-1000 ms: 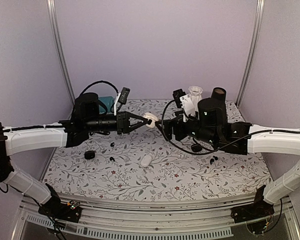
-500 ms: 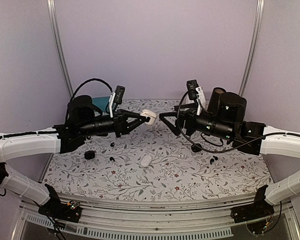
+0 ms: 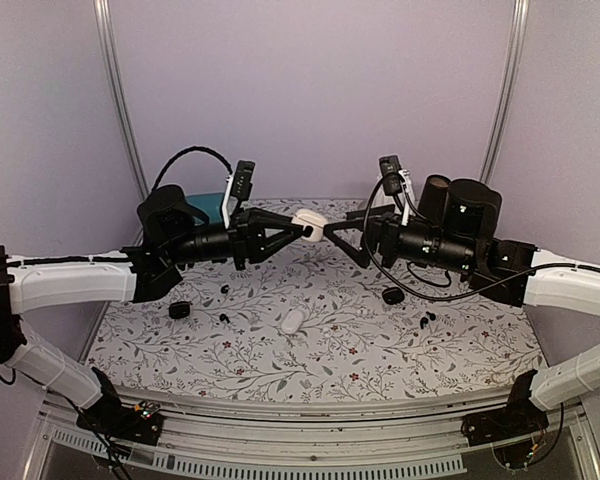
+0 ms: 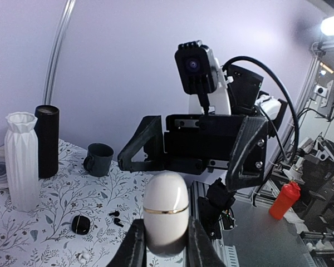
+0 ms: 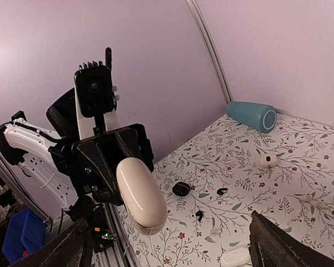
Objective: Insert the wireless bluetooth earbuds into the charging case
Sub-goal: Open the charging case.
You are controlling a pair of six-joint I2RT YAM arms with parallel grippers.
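My left gripper (image 3: 300,231) is shut on a white egg-shaped charging case (image 3: 309,225) and holds it high above the table, lid closed. In the left wrist view the case (image 4: 166,206) with its gold seam stands between my fingers (image 4: 134,245). My right gripper (image 3: 334,226) is open, facing the case's free end, jaws spread wide to either side. In the right wrist view the case (image 5: 140,194) is straight ahead. Black earbuds (image 3: 223,289) lie on the table at the left, another pair (image 3: 426,318) at the right; two also show in the right wrist view (image 5: 221,191).
A white case (image 3: 292,320) lies mid-table. Black cases lie at the left (image 3: 179,310) and right (image 3: 392,295). A teal speaker (image 5: 250,115) lies at the back left. A white vase (image 4: 20,161), a black cylinder (image 4: 47,139) and a dark mug (image 4: 99,158) stand at the back right.
Both arms have risen. The left gripper carried the white case up and to the right; the right gripper moved up until its open jaws face the case.
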